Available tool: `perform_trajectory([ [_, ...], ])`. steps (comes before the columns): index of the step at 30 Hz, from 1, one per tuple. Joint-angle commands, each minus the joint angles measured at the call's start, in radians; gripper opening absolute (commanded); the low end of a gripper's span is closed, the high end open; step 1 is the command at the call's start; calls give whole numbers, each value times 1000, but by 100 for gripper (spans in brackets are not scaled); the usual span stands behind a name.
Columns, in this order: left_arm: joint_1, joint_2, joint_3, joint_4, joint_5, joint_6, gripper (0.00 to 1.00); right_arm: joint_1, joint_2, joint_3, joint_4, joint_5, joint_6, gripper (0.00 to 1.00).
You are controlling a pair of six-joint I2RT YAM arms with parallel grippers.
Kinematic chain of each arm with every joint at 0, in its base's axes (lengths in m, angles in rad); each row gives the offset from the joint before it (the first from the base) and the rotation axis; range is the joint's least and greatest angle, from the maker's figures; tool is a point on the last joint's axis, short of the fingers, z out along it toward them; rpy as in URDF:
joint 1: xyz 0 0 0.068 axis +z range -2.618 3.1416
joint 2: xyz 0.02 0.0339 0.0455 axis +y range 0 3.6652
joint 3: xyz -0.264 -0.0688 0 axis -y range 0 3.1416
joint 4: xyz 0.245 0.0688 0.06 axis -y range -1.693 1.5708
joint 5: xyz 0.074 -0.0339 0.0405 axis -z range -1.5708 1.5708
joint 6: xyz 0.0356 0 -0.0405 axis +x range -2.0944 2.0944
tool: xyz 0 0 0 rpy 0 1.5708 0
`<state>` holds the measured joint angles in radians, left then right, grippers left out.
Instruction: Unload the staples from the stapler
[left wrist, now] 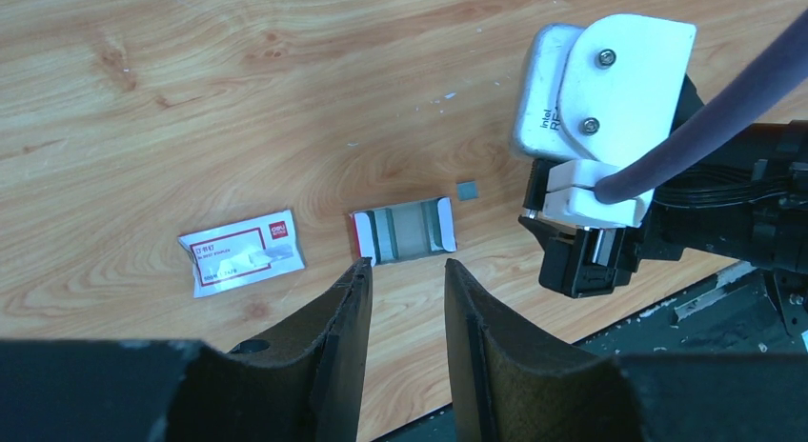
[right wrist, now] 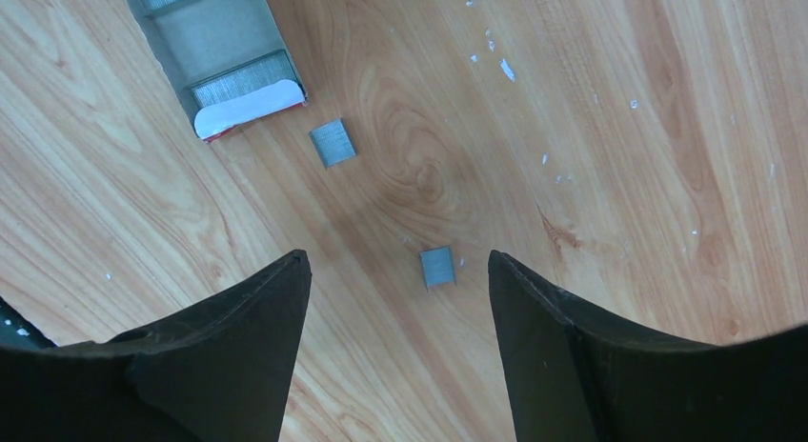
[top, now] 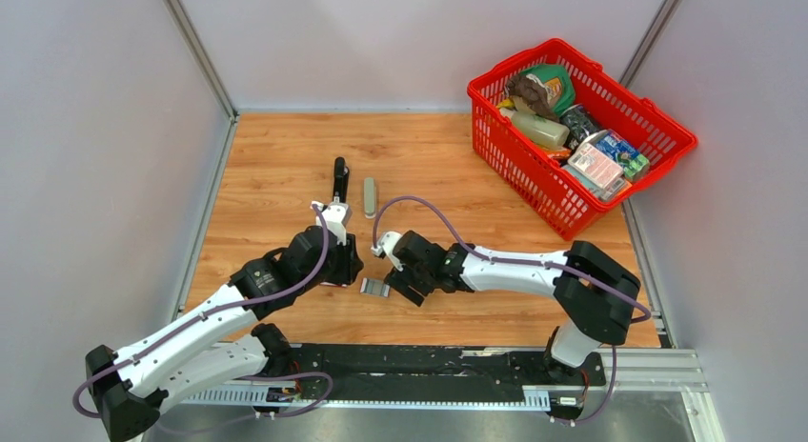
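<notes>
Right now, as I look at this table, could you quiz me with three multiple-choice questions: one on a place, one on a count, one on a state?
1. Where does the red basket stand?
A) far right
B) near left
C) between the arms

2. How many loose staple strips show in the right wrist view?
A) none
B) two
C) five

3. How is the right end effector?
A) shut on nothing
B) open, holding nothing
C) clamped on a staple strip

Answers:
1 A: the top view shows it at the far right.
2 B: two small grey strips lie apart on the wood.
3 B: its fingers stand wide apart, gripping nothing.
</notes>
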<state>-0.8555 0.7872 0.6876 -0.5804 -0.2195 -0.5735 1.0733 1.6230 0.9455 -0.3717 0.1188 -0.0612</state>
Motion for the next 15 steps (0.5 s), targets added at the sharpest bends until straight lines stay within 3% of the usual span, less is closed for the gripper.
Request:
perform_trajectory([
  [1,-1,-13,-3,13,-12,4,42,-10,20,-20,63,-11,-8,72],
  [15,-2,18,-10,33,-1,3,42,-69,8,-77,97,-65,50,65],
])
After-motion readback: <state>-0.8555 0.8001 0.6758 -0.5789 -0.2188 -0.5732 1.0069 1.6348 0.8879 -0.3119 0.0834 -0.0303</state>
